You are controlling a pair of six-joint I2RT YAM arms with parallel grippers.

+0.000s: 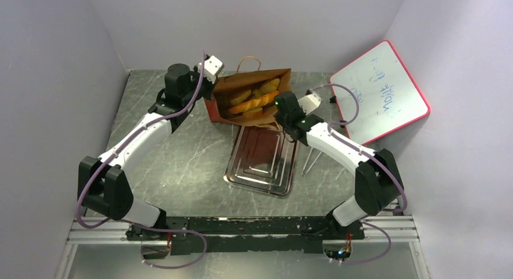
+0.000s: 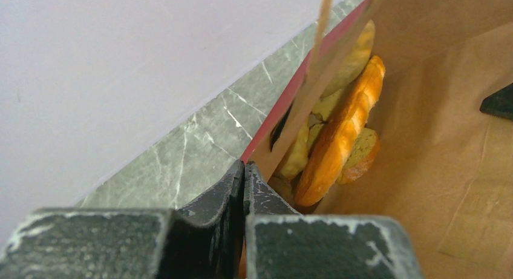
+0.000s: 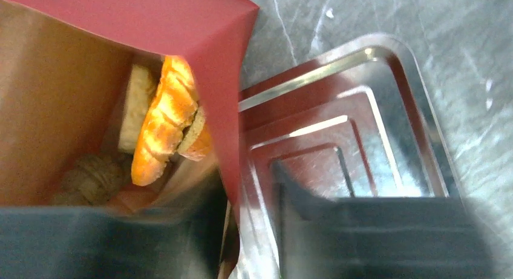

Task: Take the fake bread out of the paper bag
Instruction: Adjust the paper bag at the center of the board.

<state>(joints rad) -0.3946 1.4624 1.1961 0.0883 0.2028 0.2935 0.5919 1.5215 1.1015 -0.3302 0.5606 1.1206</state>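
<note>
Fake bread (image 3: 163, 121) lay deep in the paper bag (image 3: 205, 25), just left of your right claw (image 3: 247, 200), which stood slightly open astride the bag's wall, holding nothing. Your left claw (image 2: 244, 176) was clamped on the rim. Bread looked light, stiff, slippery; the ridged middle seemed your best hold.

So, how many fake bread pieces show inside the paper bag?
4 clearly, all in the rust-red paper bag: long orange loaf, pale slab and round slice flanking it, brown croissant nearby. More may be hidden.
</note>
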